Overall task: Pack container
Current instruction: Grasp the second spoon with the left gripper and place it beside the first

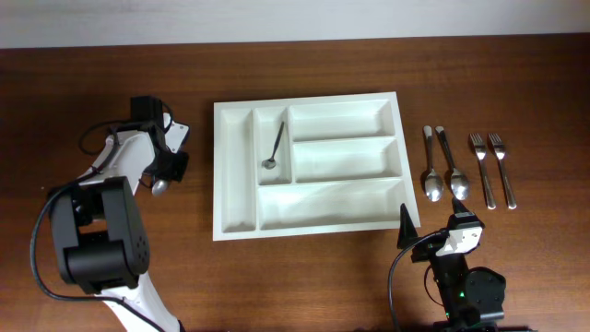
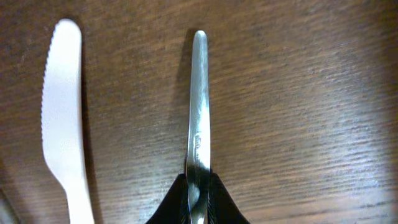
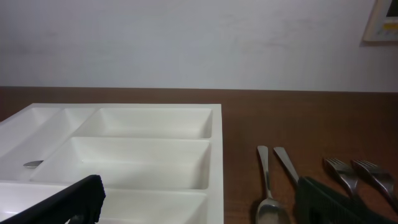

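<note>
White five-compartment container (image 1: 236, 175), one small spoon (image 1: 276, 148) inside; left tool (image 2: 198, 190) clenched on a metal utensil (image 2: 199, 93), right tool (image 3: 200, 202) spread wide.

teaspoon (image 1: 274, 148) in the tray (image 1: 332, 205); spoons (image 1: 432, 171) and forks (image 1: 482, 171) lie right of it.

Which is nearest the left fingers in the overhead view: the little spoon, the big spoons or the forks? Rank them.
1. Little spoon, inside the tray's upright compartment.
2. Big spoons, just right of the tray.
3. Forks, farthest right.
</note>
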`<state>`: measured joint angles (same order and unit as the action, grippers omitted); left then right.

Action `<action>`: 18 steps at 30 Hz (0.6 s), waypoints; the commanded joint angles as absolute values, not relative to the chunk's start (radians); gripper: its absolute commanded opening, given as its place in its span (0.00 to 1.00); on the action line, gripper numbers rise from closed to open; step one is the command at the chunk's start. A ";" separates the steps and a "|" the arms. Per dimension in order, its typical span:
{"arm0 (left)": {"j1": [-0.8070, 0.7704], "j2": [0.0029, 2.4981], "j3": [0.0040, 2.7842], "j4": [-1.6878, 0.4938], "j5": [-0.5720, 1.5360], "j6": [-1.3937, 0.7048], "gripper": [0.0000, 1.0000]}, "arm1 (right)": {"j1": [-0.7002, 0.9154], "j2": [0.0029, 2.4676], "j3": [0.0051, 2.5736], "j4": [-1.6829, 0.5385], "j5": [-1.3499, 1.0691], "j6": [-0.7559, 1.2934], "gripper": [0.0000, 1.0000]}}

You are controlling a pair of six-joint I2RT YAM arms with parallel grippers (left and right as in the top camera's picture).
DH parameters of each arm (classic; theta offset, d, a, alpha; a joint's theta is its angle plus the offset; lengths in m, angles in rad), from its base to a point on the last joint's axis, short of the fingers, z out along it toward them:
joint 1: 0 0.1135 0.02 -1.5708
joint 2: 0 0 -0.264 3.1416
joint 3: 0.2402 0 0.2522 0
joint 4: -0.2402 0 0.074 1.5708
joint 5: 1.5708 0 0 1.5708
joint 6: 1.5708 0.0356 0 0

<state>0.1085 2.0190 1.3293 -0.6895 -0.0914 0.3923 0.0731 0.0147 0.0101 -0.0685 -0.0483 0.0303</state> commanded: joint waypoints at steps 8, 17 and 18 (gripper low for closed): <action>0.099 1.980 1.561 -0.837 -0.180 0.295 0.02 | 0.078 0.007 0.006 -0.075 -0.040 0.039 0.99; -0.041 1.884 1.641 -0.991 -0.120 0.138 0.02 | 0.078 0.007 0.006 -0.075 -0.040 0.039 0.99; -0.063 1.879 1.641 -1.000 -0.120 0.130 0.02 | 0.078 0.007 0.006 -0.075 -0.040 0.039 0.99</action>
<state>0.0044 1.9282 1.6211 -0.9756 -0.1459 0.2077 0.0731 0.0147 0.0101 -0.0685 -0.0483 0.0299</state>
